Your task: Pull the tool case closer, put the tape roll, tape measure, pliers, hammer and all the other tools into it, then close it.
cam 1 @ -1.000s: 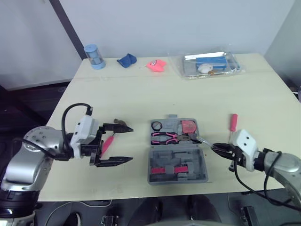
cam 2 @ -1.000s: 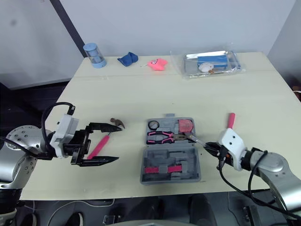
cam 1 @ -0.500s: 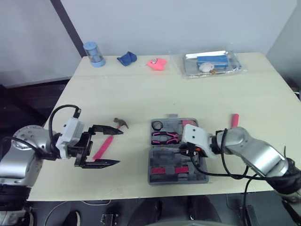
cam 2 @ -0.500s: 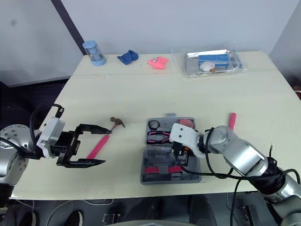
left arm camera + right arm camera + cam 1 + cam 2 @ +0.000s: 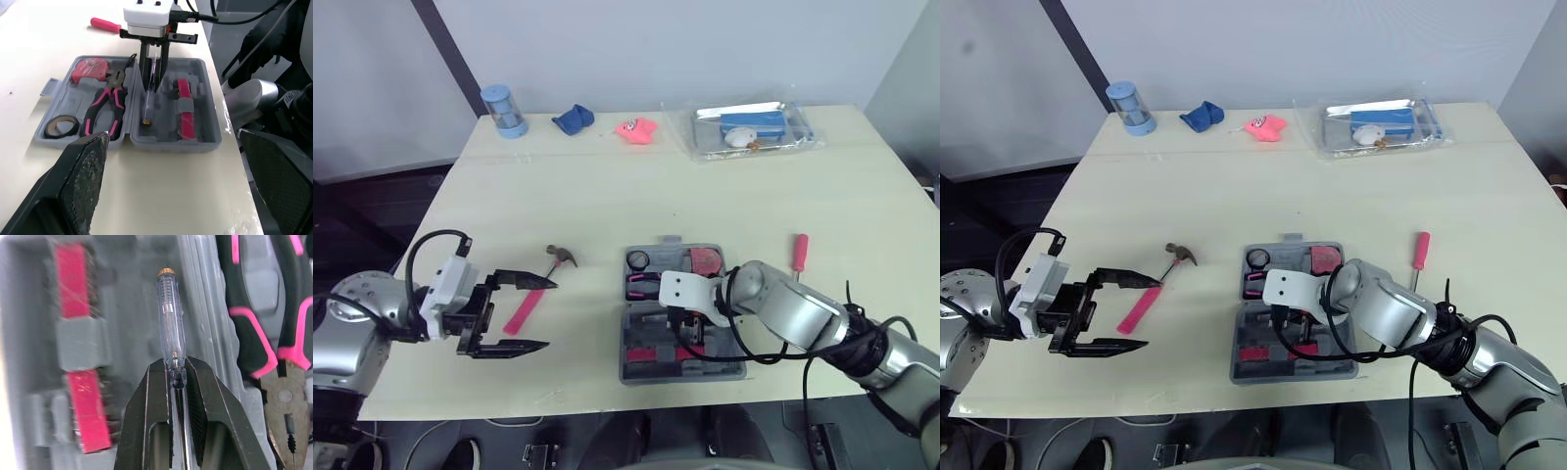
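Here, at the lower left of the head view, your left tool (image 5: pixel 551 314) sits well above the table (image 5: pixel 607 196) with its two black fingers spread wide apart, gripping nothing. The pink-handled hammer (image 5: pixel 522 313) lies on the table clear of those fingers, its head pointing toward the upper right.

At lower centre the grey tool case (image 5: pixel 631 367) lies open and flat. Its upper half holds the tape roll (image 5: pixel 638 260) at the left, the pink-and-black pliers (image 5: pixel 641 286) below it, and the red tape measure (image 5: pixel 707 259) at the right. A red piece (image 5: pixel 658 352) sits clipped in the lower half.

Your right tool (image 5: pixel 174 363) is over the case, fingers clamped together on the clear tester screwdriver (image 5: pixel 168 308), pinching its thin shaft. The clear barrel lies along the lower half's moulded slots, between the red piece and the pliers.

To the right of the case, the red screwdriver (image 5: pixel 799 251) lies on the table, apart from it.
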Robot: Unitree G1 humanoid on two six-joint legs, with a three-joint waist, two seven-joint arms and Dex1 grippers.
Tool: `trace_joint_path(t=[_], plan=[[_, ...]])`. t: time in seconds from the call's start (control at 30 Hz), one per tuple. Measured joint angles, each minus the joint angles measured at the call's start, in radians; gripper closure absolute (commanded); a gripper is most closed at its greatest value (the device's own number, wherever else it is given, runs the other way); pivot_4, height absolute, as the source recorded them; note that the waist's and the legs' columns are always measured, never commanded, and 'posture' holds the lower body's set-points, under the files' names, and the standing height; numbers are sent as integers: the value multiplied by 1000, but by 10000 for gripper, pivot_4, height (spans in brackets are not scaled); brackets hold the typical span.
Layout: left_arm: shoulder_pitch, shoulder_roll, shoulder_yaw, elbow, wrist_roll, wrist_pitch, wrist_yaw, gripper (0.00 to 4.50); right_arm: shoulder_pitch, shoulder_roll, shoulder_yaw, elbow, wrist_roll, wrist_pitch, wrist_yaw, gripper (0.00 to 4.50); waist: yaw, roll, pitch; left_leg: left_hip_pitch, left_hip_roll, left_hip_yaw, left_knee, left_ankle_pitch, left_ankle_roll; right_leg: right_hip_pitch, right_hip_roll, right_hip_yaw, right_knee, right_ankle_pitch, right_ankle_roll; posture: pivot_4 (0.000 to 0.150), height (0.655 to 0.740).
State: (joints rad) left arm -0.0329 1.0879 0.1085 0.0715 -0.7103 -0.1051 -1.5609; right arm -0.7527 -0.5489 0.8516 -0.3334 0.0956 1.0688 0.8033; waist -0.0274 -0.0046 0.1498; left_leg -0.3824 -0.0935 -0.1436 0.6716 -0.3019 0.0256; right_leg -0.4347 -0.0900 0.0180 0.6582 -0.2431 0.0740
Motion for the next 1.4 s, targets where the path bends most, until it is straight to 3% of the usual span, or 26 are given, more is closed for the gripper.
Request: trace_joint_path(t=[1.4], plan=[[58,-13,43,-25,1,10,-3,0,123,-19,-104,117,-106,-358,115,44710,-13,0,0,0,0,0,1,0,0,0,1,0,2,0,0,1500,7400]])
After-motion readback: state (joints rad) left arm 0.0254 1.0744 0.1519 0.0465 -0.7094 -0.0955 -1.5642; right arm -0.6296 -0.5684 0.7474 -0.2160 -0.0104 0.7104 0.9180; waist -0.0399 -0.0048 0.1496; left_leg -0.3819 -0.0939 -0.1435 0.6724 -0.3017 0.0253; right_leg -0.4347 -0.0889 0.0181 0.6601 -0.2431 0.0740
